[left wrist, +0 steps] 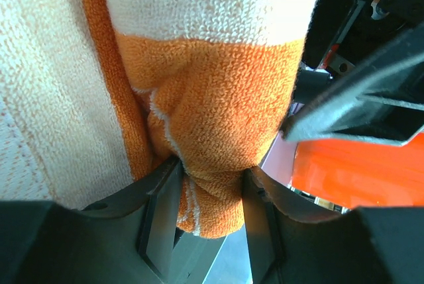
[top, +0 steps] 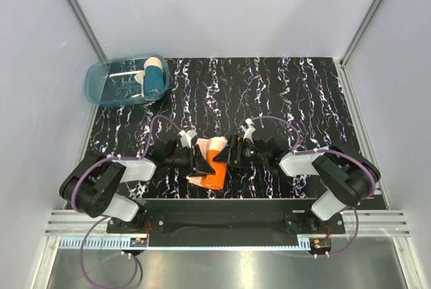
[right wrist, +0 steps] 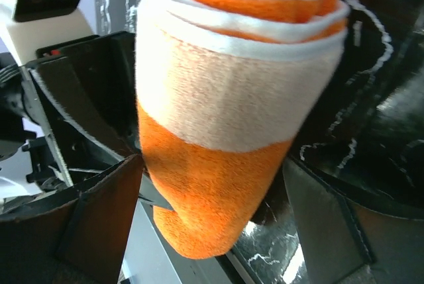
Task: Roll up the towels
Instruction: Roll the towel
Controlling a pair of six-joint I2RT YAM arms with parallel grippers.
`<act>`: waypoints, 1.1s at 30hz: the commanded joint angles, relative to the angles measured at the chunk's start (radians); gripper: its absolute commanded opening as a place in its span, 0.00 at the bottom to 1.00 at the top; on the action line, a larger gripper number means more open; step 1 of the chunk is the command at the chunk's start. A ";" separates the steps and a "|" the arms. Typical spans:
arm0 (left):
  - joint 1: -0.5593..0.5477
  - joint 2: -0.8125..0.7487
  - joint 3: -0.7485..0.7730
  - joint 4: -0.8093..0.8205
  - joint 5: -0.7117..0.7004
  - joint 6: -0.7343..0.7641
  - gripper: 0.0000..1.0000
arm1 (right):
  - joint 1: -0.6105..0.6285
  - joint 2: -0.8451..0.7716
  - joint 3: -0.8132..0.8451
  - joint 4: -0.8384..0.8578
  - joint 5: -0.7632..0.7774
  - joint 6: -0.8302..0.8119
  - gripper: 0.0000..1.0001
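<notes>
Two towels show in the top view. The teal towel (top: 155, 81) lies rolled in the translucent blue tub (top: 101, 80) at the far left corner of the desk (top: 303, 100), its long axis running roughly near to far and its cream end on the far side.

The orange towel (top: 210, 168) sits near the middle of the desk's near edge, between the two claws. It is wound into a tapered roll of soft terry, bright orange at one end and banded cream at the other. The right wrist view shows cream and orange layers spiralling at the broad end. Its long axis runs roughly near to far, the orange end toward the arm bases.

The left claw (left wrist: 211, 204) pinches a bunched orange fold between its fingers (left wrist: 159, 211). The right claw (right wrist: 212, 165) gapes wide, its fingers (right wrist: 99, 211) flanking the roll without clamping it.
</notes>
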 commanded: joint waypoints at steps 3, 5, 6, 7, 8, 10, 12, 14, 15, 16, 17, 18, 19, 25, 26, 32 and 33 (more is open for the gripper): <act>-0.001 0.040 -0.010 -0.024 0.013 0.024 0.43 | 0.018 0.067 0.007 0.198 -0.053 0.030 0.93; -0.001 0.047 -0.008 -0.022 0.016 0.026 0.43 | 0.020 0.093 0.017 0.217 -0.061 0.038 0.90; -0.001 0.047 -0.010 -0.022 0.017 0.026 0.43 | 0.024 0.099 0.027 0.215 -0.061 0.036 0.89; -0.001 0.047 -0.008 -0.024 0.019 0.027 0.43 | 0.026 0.110 0.028 0.214 -0.061 0.033 0.87; -0.001 0.046 -0.008 -0.024 0.019 0.027 0.43 | 0.026 0.110 0.030 0.206 -0.060 0.029 0.76; -0.001 0.038 -0.002 -0.044 0.014 0.036 0.43 | 0.026 0.111 0.031 0.166 -0.046 0.021 0.62; -0.001 0.029 0.005 -0.068 0.001 0.050 0.43 | 0.027 0.096 0.036 0.122 -0.032 0.010 0.46; -0.003 0.014 0.019 -0.122 -0.015 0.079 0.43 | 0.027 0.076 0.043 0.012 0.008 -0.008 0.41; -0.004 -0.003 0.024 -0.146 -0.042 0.091 0.43 | 0.027 0.046 0.053 -0.036 0.026 -0.019 0.38; -0.011 -0.015 0.042 -0.212 -0.065 0.123 0.43 | 0.027 0.030 0.059 -0.088 0.073 -0.036 0.38; -0.018 -0.029 0.053 -0.253 -0.093 0.145 0.44 | 0.027 0.012 0.068 -0.201 0.097 -0.045 0.37; -0.027 -0.043 0.068 -0.295 -0.149 0.165 0.45 | 0.026 -0.014 0.086 -0.255 0.117 -0.056 0.36; -0.046 -0.069 0.094 -0.371 -0.180 0.202 0.47 | 0.027 -0.024 0.096 -0.362 0.158 -0.069 0.36; -0.110 -0.129 0.189 -0.541 -0.337 0.265 0.56 | 0.027 -0.070 0.148 -0.683 0.262 -0.085 0.31; -0.119 -0.132 0.200 -0.554 -0.352 0.269 0.57 | 0.027 -0.073 0.155 -0.711 0.273 -0.085 0.31; -0.248 -0.155 0.317 -0.680 -0.574 0.317 0.59 | 0.032 -0.116 0.217 -0.901 0.325 -0.073 0.31; -0.297 -0.163 0.352 -0.712 -0.608 0.325 0.59 | 0.033 -0.119 0.226 -0.920 0.338 -0.076 0.31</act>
